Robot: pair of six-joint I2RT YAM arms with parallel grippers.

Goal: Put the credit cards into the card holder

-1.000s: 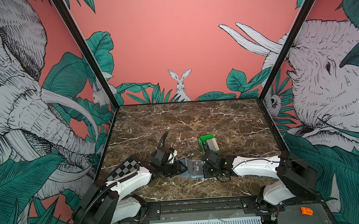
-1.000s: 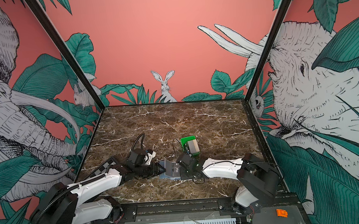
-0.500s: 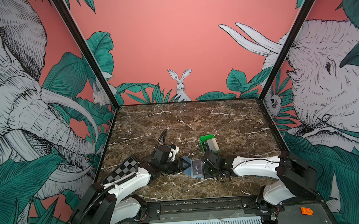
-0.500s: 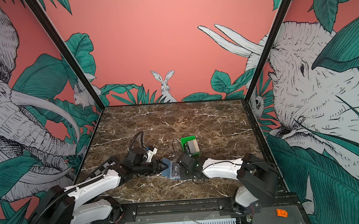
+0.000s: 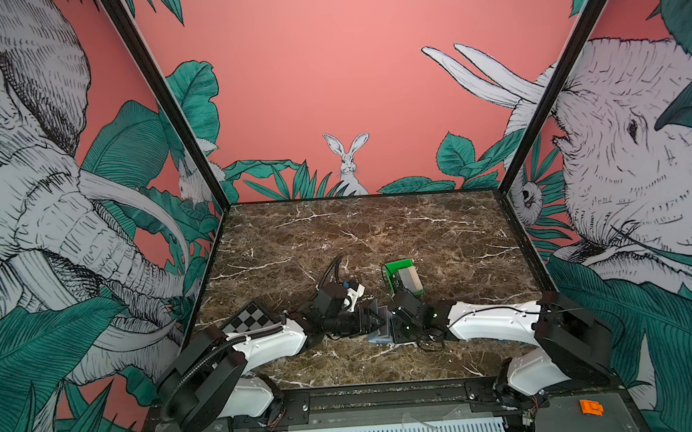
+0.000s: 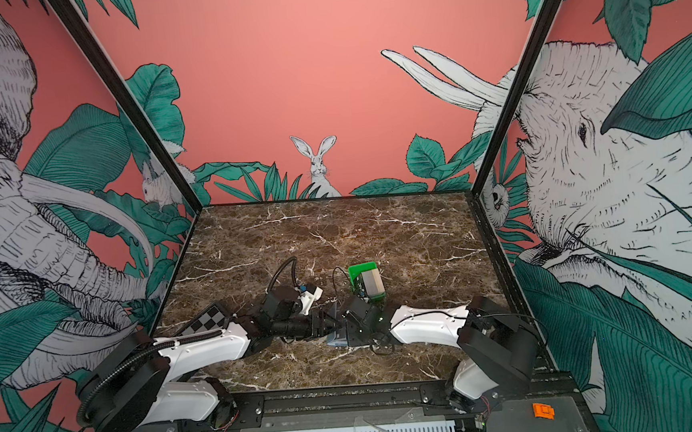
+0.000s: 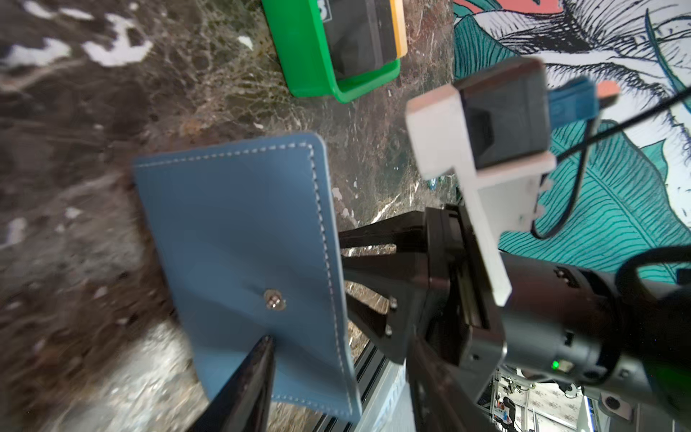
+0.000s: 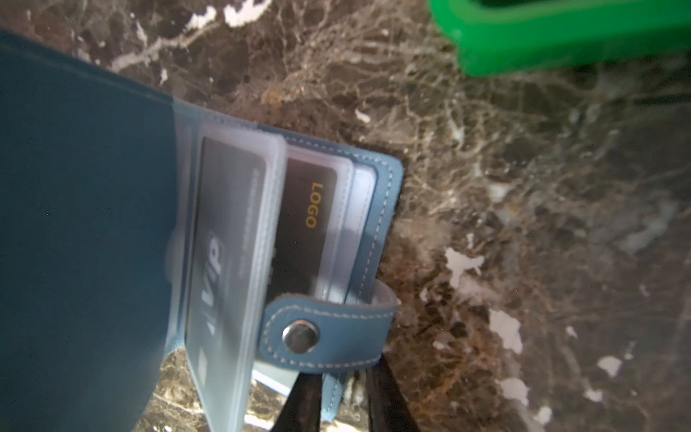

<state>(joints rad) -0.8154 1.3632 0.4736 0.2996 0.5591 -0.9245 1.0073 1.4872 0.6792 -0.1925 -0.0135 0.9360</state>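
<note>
Two credit cards (image 8: 220,254) counted in the clear pockets: a VIP one and a LOGO card (image 8: 306,232). More lie in the green tray (image 7: 310,56), just beyond. The card holder (image 8: 385,194) lies on the worktop (image 8: 523,187) between the two arms, cover lifted. Agree? (KL)

Agree. Right pincer (image 8: 342,396): jaws part open, astride the holder's lower edge under the snap tab (image 8: 325,336), not visibly pinching it. Risk 1: with that edge loose nothing anchors the holder, so a pull on the cover may drag the whole thing. (MR)

Left pincer (image 5: 370,319)? (KL)

One finger (image 7: 250,374) rests on the outer face of the cover (image 7: 243,224). Its mate stands clear of the cover, so the jaws are part open, not gripping. Risk 2: as it only props, a slip drops the cover over the pockets. Risk 3: the tab lies folded over a corner of the pockets and may foul the next card. (MR)
</note>
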